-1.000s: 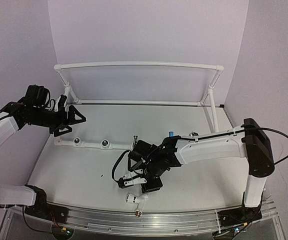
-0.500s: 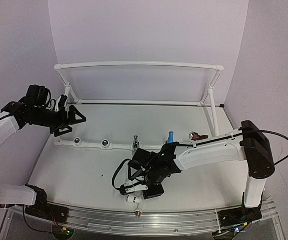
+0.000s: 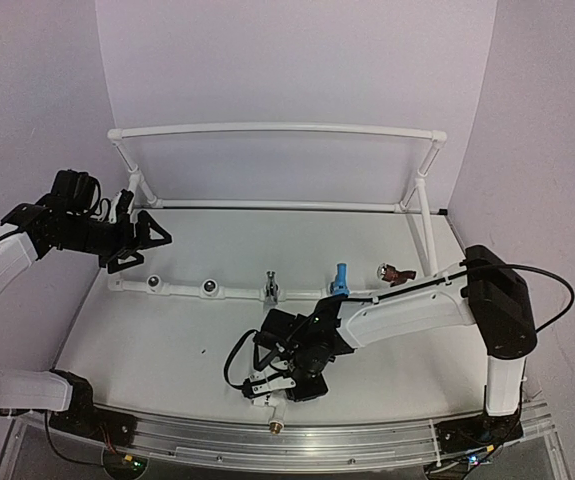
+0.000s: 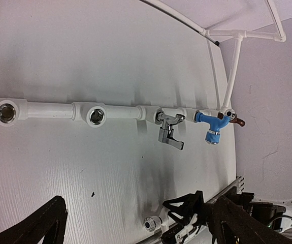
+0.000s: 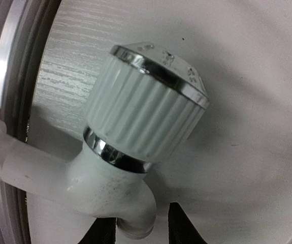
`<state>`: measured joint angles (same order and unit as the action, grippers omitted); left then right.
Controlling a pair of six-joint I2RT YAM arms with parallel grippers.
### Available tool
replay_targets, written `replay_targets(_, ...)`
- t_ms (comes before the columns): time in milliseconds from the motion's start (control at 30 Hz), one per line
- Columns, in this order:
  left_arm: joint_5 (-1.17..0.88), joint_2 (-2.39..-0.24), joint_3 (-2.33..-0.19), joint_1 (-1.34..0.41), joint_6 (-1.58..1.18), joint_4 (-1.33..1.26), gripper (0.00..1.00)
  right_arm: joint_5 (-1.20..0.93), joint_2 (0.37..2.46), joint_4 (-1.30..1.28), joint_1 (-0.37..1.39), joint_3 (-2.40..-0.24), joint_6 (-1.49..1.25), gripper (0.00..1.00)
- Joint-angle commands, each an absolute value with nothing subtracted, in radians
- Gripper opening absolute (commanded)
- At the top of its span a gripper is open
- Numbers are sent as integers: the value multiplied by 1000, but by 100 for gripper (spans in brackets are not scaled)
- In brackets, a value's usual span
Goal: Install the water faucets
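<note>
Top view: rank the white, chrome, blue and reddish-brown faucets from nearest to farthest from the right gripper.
1. White faucet, directly at the right gripper, near edge.
2. Chrome faucet, on the pipe, straight behind.
3. Blue faucet, on the pipe, further right.
4. Reddish-brown faucet, farthest right along the pipe.

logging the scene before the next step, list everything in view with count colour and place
white faucet: 1, white with chrome rings, loose on the table by the near rail
chrome faucet: 1, silver, mid front pipe
light blue faucet: 1, blue, next fitting toward the right arm
reddish-brown faucet: 1, brown, by that pipe's right end
empty sockets: 2, metal-lined, left part of the front pipe
pipe frame: 1, white, back rail plus front pipe
table: 1, white
rail: 1, aluminium, near edge
left end effector: 1, black, open, at the left
right end effector: 1, black, open, fingers either side of the white faucet's spout
</note>
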<state>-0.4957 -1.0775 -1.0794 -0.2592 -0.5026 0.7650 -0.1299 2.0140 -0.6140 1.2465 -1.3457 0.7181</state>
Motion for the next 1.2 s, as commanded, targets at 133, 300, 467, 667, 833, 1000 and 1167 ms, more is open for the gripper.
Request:
replay_targets(133, -544, -1067, -1112, -261, -484, 706, 100, -196, 1976, -615, 1219, -1401, 693, 9)
replay_targets(300, -605, -1081, -1143, -262, -446, 722, 100, -359, 1890, -633, 1119, -1489, 677, 3)
replay_targets(467, -716, -1069, -1158, -261, -399, 701, 100, -542, 1782, -656, 1005, -1578, 652, 3)
replay_targets(667, -984, -1098, -1189, -263, -384, 666, 100, -575, 1690, -656, 956, -1630, 631, 3)
replay_targets(833, -1157, -1069, -1174, -263, -431, 586, 100, -534, 1680, -656, 947, -1669, 633, 3)
replay_targets(1000, -1228, -1059, -1187, -269, -468, 563, 99, -527, 1709, -660, 948, -1721, 651, 3)
replay_targets(1167, -1223, -1092, -1214, -297, -424, 646, 98, -570, 1734, -664, 947, -1767, 637, 3)
